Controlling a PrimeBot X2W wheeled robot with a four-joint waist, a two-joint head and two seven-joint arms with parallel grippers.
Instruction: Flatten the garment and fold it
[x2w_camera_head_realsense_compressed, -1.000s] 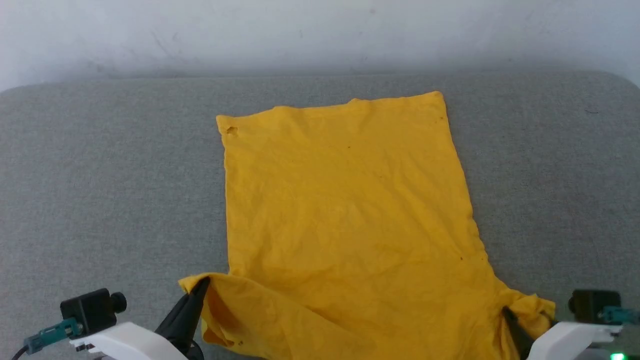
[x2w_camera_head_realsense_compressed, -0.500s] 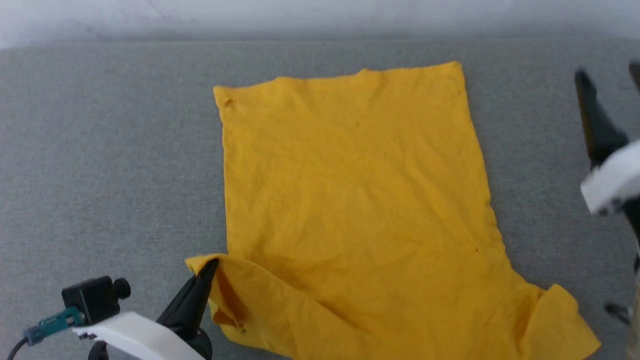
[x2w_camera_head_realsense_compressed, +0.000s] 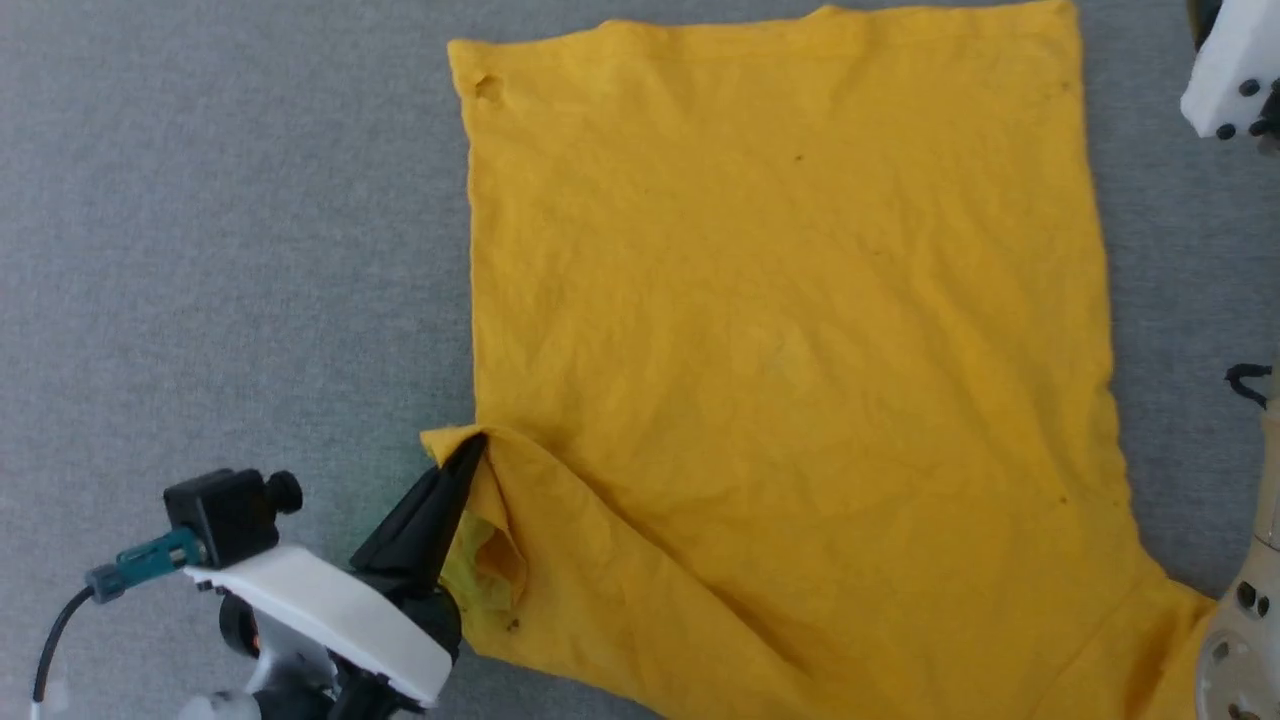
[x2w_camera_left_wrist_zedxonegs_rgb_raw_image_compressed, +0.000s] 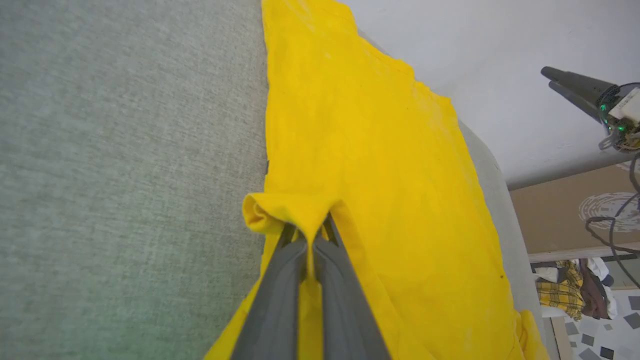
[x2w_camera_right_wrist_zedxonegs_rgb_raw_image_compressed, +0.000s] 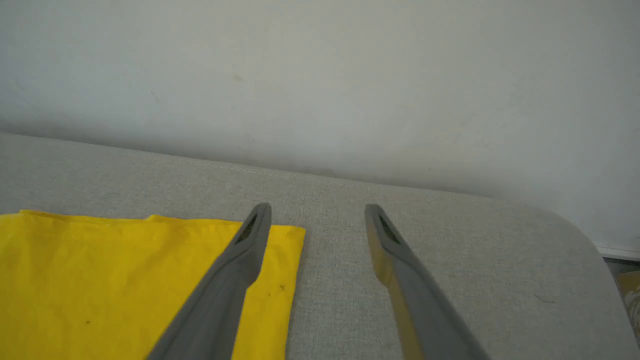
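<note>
The garment (x2w_camera_head_realsense_compressed: 780, 300) lies plain yellow side up on the grey padded surface (x2w_camera_head_realsense_compressed: 230, 250), mostly flat and lightly creased. Its near left corner is lifted into a fold. My left gripper (x2w_camera_head_realsense_compressed: 470, 450) is shut on that fold, and the left wrist view shows the cloth (x2w_camera_left_wrist_zedxonegs_rgb_raw_image_compressed: 360, 150) pinched between the fingers of the left gripper (x2w_camera_left_wrist_zedxonegs_rgb_raw_image_compressed: 312, 235). My right gripper (x2w_camera_right_wrist_zedxonegs_rgb_raw_image_compressed: 317, 210) stands open with nothing between its fingers, above the garment's far right corner (x2w_camera_right_wrist_zedxonegs_rgb_raw_image_compressed: 295, 235). Its white wrist housing (x2w_camera_head_realsense_compressed: 1235, 70) shows at the head view's top right, and the right gripper (x2w_camera_left_wrist_zedxonegs_rgb_raw_image_compressed: 548, 78) hangs in the air.
A white wall (x2w_camera_right_wrist_zedxonegs_rgb_raw_image_compressed: 320, 75) rises behind the grey surface, whose far right corner (x2w_camera_right_wrist_zedxonegs_rgb_raw_image_compressed: 575, 225) is rounded. My right forearm (x2w_camera_head_realsense_compressed: 1240, 640) stands at the near right, by the garment's right sleeve (x2w_camera_head_realsense_compressed: 1150, 620). Bare grey surface lies left of the garment.
The right gripper stayed open and rose from the near right sleeve to the far right corner. The head camera has tilted down. The left gripper kept its grip.
</note>
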